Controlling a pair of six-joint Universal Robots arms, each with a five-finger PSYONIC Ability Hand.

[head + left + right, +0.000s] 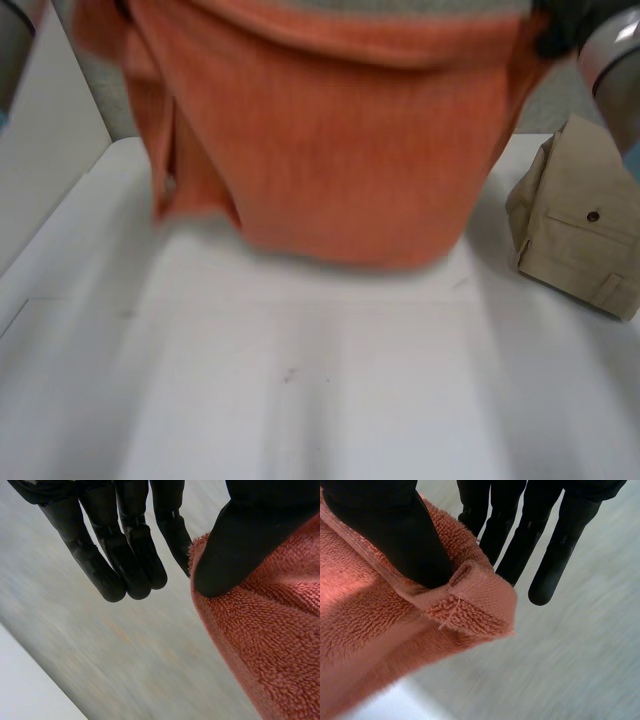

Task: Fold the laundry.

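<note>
while aloft, towel (330, 150) edge above table (300, 380)

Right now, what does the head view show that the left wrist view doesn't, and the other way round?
Head view: the folded tan trousers on the white table, and the orange towel held up, hanging down towards the table. Left wrist view: the left hand, its thumb pinching the towel's edge, the other fingers straight. Shared: the towel.
</note>
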